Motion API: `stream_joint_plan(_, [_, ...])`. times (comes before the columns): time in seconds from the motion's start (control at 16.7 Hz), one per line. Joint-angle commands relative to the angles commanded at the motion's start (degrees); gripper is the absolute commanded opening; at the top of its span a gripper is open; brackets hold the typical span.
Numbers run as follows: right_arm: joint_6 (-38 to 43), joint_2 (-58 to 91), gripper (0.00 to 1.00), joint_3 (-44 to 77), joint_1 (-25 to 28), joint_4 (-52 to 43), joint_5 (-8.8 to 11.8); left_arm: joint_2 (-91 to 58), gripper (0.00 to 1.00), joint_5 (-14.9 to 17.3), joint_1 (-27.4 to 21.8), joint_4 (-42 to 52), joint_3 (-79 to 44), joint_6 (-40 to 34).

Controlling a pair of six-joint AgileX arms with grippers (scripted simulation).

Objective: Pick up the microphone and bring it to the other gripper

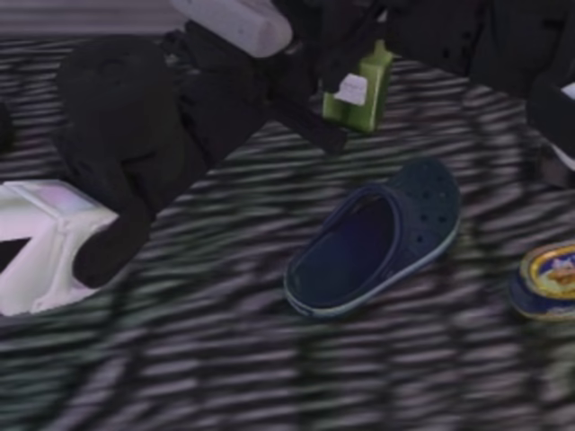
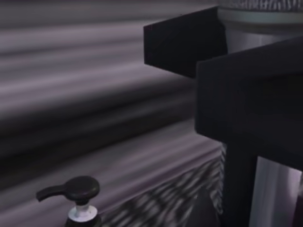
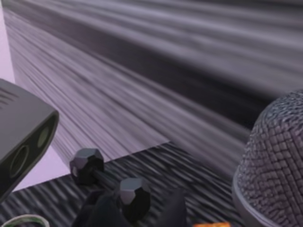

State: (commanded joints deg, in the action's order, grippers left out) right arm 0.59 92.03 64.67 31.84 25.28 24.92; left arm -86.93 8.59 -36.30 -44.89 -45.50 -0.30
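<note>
Left claw [image 1: 310, 126] raised over table's [image 1: 225, 359] far edge, beside green bottle [image 1: 359, 90]; grip state unclear. Microphone [image 3: 274, 165] mesh head right against right wrist camera. Right claw grip unclear. Blue clog [image 1: 377, 238] well below left claw.

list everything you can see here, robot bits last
microphone: 1, silver-grey mesh head, close to the right wrist camera; handle not visible there
bottle: 1, green with green top, far middle of the table
clog: 1, dark blue, centre, a little to the right
tin: 1, blue with a yellow lid, right edge
dumbbell: 1, black, on the table, seen only from the right wrist
table: 1, black-and-grey striped surface
left arm: 1, black with white links, reaching from the left toward the bottle
right arm: 1, black, far right corner
</note>
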Motion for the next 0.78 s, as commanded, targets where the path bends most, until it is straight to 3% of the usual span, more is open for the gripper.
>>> stream_joint_plan(0.3, [0.0,0.0,0.02,0.0,0.0,0.0,0.0,0.0,0.0,0.0,0.0,0.0,0.0,0.0])
stream_joint_plan(0.78, [0.0,0.0,0.0,0.0,0.0,0.0,0.0,0.0,0.0,0.0,0.0,0.0,0.0,0.0])
